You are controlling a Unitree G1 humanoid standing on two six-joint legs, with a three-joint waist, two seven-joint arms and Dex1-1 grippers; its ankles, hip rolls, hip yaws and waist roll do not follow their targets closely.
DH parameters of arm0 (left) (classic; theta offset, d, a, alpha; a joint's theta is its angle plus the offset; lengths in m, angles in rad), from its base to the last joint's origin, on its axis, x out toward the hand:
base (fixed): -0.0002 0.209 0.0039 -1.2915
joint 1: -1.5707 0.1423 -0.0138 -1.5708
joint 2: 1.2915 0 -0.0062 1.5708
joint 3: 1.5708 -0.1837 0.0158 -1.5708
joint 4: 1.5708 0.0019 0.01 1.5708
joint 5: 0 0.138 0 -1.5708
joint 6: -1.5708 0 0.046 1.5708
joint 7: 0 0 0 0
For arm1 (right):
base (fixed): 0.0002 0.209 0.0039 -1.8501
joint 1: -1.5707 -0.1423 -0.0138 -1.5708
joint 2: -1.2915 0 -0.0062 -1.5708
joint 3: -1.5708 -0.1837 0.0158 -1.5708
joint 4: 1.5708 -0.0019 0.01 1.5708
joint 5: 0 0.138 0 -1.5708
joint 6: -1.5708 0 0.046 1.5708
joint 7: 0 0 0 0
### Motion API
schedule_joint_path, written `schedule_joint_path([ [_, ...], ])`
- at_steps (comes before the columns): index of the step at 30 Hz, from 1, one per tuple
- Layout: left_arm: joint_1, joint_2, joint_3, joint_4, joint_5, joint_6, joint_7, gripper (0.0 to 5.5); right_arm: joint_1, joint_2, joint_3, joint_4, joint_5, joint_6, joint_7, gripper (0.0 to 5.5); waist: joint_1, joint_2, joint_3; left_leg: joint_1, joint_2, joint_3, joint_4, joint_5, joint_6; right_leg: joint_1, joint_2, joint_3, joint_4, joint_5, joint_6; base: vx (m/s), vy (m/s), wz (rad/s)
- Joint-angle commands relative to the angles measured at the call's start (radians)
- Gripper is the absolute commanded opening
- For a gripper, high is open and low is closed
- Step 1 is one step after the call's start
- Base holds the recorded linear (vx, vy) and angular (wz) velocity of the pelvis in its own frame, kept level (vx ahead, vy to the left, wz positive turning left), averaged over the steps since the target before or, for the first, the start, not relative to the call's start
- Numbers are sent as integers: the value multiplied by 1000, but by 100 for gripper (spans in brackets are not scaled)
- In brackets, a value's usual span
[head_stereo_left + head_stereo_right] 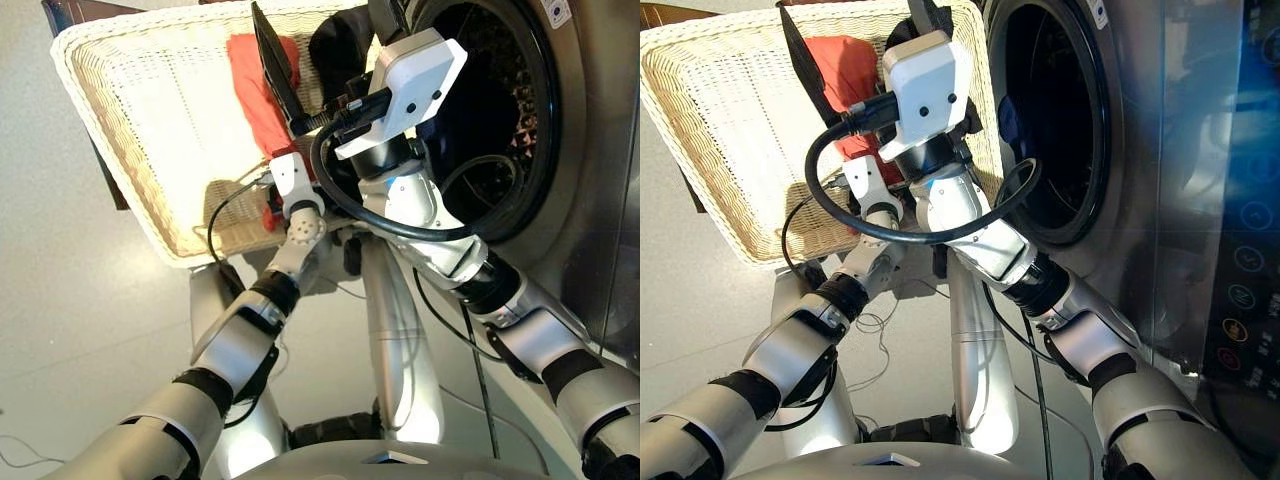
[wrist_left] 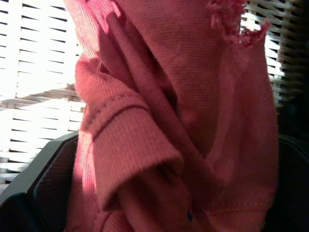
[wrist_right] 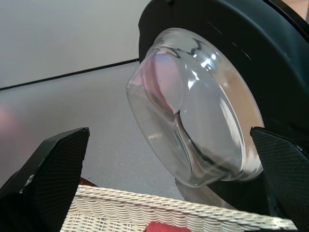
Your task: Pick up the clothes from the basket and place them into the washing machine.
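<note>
Coral red cloth fills the left wrist view: the coral red garment (image 2: 174, 121) lies bunched between the 2 black fingers (image 2: 43, 183) of the left tool (image 1: 270, 212), which is wide open, with the woven wall of the basket bright behind it. From the head camera, this garment runs from the left tool up toward the far edge of the cream-white basket (image 1: 720, 130), on the basket's side nearest the washing machine. Beside it, at the far corner of the basket next to the machine, sits the black garment (image 1: 340, 50), partly hidden by the right arm.

In the head views, the right tool (image 1: 275, 60) is raised over the far edge of the basket, just beside the drum opening. In its own wrist view its 2 fingers (image 3: 53, 169) stand spread wide with nothing between them, pointing at the round glass porthole door (image 3: 193, 111), which is swung open, with the basket's far rim and a sliver of red cloth below.

The washing machine (image 1: 1160, 160) stands at the right with its drum open. Inside the dark drum, near the front edge of the opening, a bit of the navy blue garment (image 1: 1012, 120) shows.
</note>
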Motion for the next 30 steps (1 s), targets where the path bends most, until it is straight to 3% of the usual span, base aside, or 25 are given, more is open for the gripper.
schedule_joint_path([
  [1,-66,-30,18,103,-43,26,-47,550,-25,28,-33,-86,4,-52,16,550,-32,-23,-7,-39,14,-27,169,-123,-11,-39,-14,1,8,-15,112,0,0,0],
  [5,-79,-31,20,121,-40,33,-49,550,-22,16,-36,-95,1,-50,24,550,-34,-21,-7,-43,15,-25,170,-122,-14,-43,-16,4,3,-9,113,0,0,0],
  [7,-82,-30,17,126,-34,36,-48,405,-20,10,-35,-97,2,-50,27,550,-35,-18,-7,-47,13,-24,170,-120,-15,-44,-15,5,2,-6,113,0,0,0],
  [8,-82,-31,17,130,-31,38,-48,265,-20,6,-34,-97,4,-50,27,550,-35,-17,-7,-47,13,-23,168,-118,-16,-44,-16,4,0,-4,114,0,0,0],
  [10,-81,-32,13,136,-21,43,-48,153,-23,0,-30,-94,4,-51,29,550,-34,-16,-7,-45,12,-21,161,-115,-16,-41,-18,4,-8,0,114,0,0,0],
  [11,-81,-33,11,135,-15,45,-48,0,-23,-2,-31,-93,-1,-50,28,550,-33,-17,-7,-46,10,-21,159,-114,-16,-39,-19,5,-13,3,114,0,0,0],
  [16,-67,-43,-7,117,1,38,-50,0,-12,1,-35,-63,30,-60,41,550,-24,-6,-7,-40,3,-16,133,-98,-16,-25,-29,7,-37,19,113,0,0,0],
  [21,7,-15,-45,2,71,21,-45,0,47,-24,-70,-35,62,-75,36,550,-15,14,-7,1,-3,12,67,-72,-19,13,-43,9,-95,45,116,-19,4,15],
  [22,33,22,-37,-27,78,18,-48,0,62,-43,-102,-24,55,-72,29,550,-7,21,-7,-6,-12,18,20,-21,-13,3,-43,12,-134,92,114,-94,15,76],
  [25,15,44,-50,-82,99,-3,-63,0,98,-62,-115,6,50,-66,24,550,-3,27,-7,31,-23,26,-11,-11,-11,39,-43,13,-163,102,117,-28,27,-2],
  [28,-6,68,-97,-229,193,-4,-50,0,156,-73,-141,49,61,-57,33,550,2,41,-7,96,-35,39,-68,5,-3,103,-45,15,-217,119,126,25,76,-37],
  [29,92,146,-89,-478,177,-41,-86,0,250,-95,-185,29,91,-57,59,550,16,67,-7,133,-53,41,-111,17,3,148,-53,8,-260,135,136,48,76,-27],
  [30,46,266,-139,-515,685,105,66,0,294,-97,-174,32,95,-87,80,550,15,62,-7,167,-53,45,-133,18,3,177,-54,11,-281,135,144,34,53,-12],
])
